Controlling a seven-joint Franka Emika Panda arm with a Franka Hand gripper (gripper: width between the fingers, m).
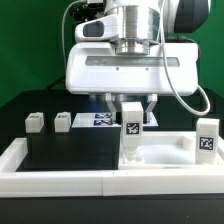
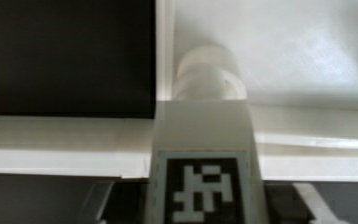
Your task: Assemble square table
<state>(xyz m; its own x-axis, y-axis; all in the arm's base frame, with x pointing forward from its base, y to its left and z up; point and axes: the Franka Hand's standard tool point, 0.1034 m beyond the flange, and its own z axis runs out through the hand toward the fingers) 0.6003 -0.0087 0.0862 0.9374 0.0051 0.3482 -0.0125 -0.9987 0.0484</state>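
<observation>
Nearest the exterior camera runs the long white plastic rim (image 1: 60, 182) of the black bench (image 1: 60, 150). Behind it, the end effector (image 1: 131, 115) clamps a white tagged leg block (image 1: 131, 140) upright, its foot on the large white square plastic slab (image 1: 170, 158). A second leg block (image 1: 207, 138) stands by the slab's far edge at the exterior view's right. A third leg block (image 1: 63, 121) and a fourth leg block (image 1: 35, 122) sit apart on the bench.

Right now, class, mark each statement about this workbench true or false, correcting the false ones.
1. The gripper has its jaws on an upright leg. True.
2. That leg lies flat on its side. False: it stands on the square slab.
3. Two loose legs sit at the exterior view's left. True.
4. No leg stands at the exterior view's right. False: a tagged leg stands there.
</observation>
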